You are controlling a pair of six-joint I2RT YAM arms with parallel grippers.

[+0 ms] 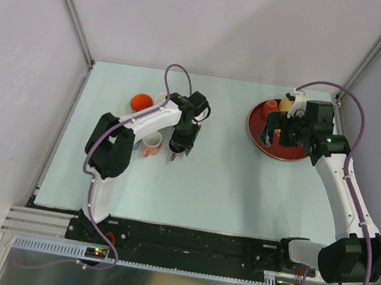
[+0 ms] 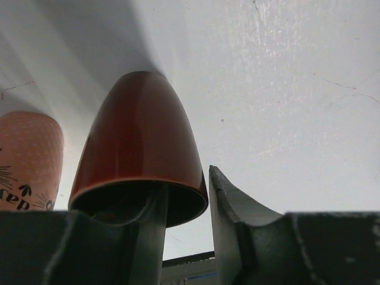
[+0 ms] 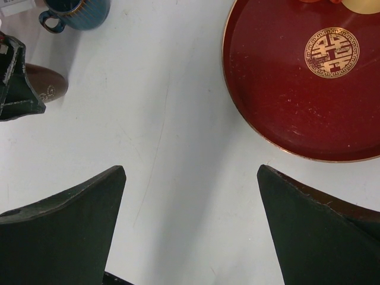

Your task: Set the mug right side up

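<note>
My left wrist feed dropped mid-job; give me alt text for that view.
A brown mug fills the centre, its mouth facing the camera, with one left gripper finger inside the rim and the other just outside, jaws apart. A pink patterned cup shows at the left edge on the white table.

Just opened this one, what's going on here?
The left pincer straddles the brown mug's rim, one finger inside and one outside, jaws loose rather than clamped. The mug's mouth faces the pincer, so it looks about right side up on the table, next to a pink cup. The right pincer hangs open, holding nothing, beside the red tray.
</note>
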